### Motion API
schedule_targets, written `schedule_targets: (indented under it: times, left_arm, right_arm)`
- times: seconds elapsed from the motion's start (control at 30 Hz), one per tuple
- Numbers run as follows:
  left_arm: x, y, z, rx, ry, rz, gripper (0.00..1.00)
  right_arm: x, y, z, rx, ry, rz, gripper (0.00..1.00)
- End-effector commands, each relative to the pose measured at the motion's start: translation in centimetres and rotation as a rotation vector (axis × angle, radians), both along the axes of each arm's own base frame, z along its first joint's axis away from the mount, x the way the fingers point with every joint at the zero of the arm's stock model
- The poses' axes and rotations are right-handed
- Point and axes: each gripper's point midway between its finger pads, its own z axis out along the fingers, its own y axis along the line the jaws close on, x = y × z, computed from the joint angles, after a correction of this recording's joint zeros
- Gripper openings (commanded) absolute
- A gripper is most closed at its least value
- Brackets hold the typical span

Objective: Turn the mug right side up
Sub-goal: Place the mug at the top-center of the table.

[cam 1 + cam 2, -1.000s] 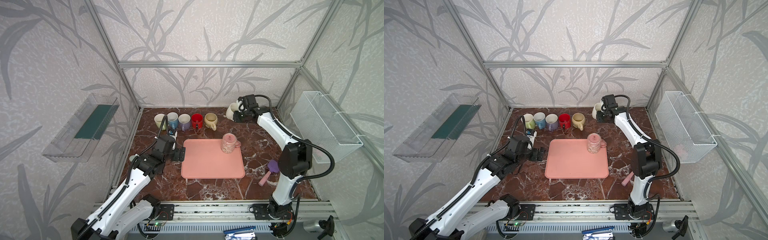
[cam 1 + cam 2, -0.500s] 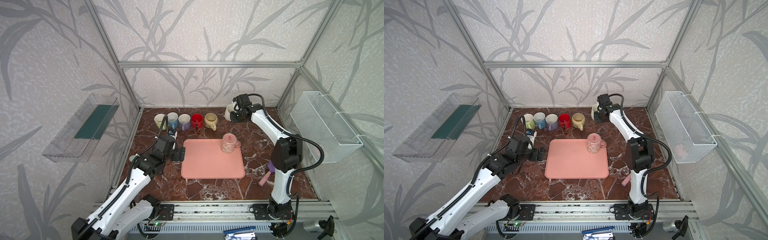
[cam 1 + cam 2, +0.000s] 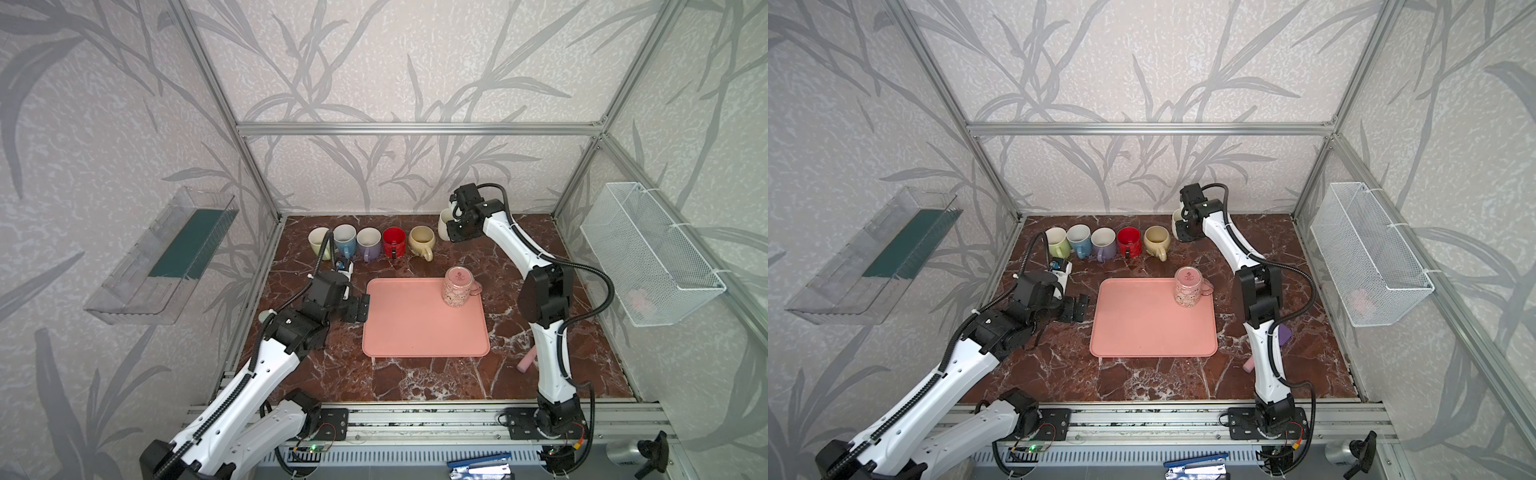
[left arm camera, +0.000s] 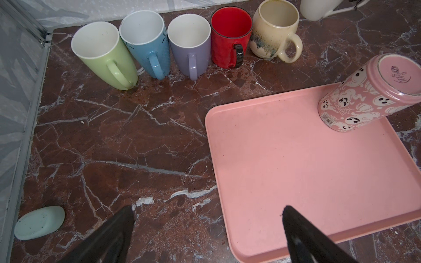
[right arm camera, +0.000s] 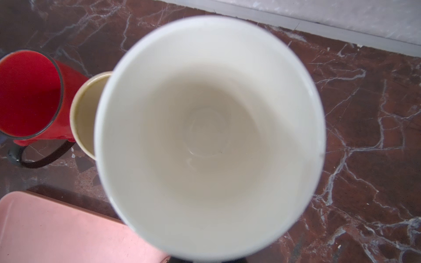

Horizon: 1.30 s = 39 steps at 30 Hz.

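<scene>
A: Near the front, on the left, what is there?

B: The left gripper (image 3: 360, 307), jaws spread wide and holding nothing. It sits just beside the left edge of the tray (image 3: 415, 332).

A: And on the tray?

B: The pink mug (image 3: 456, 286) is at the far right corner. It stands on its rim, base up, so it is not yet turned. Its handle points right, toward the tray's edge. Both grippers are well apart from it.

A: Behind the tray?

B: There is a row of mugs on the table (image 3: 415, 382), close to the back wall, all mouth up. From left to right they are green (image 3: 316, 241), blue (image 3: 345, 239), lilac (image 3: 368, 241), red (image 3: 394, 239) and cream (image 3: 421, 239).

A: Where is the right gripper (image 3: 453, 226)?

B: Farthest back, at the right end of that row, clamped tight on the white mug (image 3: 443, 226). That mug is mouth up, just beside the cream one. The right wrist view looks straight down into it. I cannot tell whether its base is on the table.
</scene>
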Motion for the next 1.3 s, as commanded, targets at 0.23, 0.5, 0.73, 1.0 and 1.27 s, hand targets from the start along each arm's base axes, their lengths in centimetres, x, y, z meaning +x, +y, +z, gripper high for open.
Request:
schedule_targets:
  times: [0.23, 0.5, 0.73, 1.0, 1.27]
  left_arm:
    - [-0.4, 0.5, -0.7, 0.029, 0.014, -0.001, 0.99]
    - [-0.4, 0.4, -0.8, 0.029, 0.021, -0.004, 0.99]
    - [-0.4, 0.4, -0.9, 0.030, 0.024, -0.005, 0.99]
    - [-0.4, 0.3, -0.9, 0.025, 0.023, -0.009, 0.99]
    - [-0.5, 0.1, -1.0, 0.019, 0.028, -0.017, 0.99]
  right_arm:
    - [0.4, 0.3, -0.4, -0.020, 0.023, 0.013, 0.00]
    - [0.7, 0.6, -1.7, -0.021, 0.041, 0.019, 0.00]
    - [0.9, 0.6, -3.3, -0.038, 0.074, 0.024, 0.00]
    - [1.0, 0.7, -4.6, -0.038, 0.089, 0.022, 0.00]
    - [0.9, 0.9, -5.6, -0.025, 0.112, 0.017, 0.03]
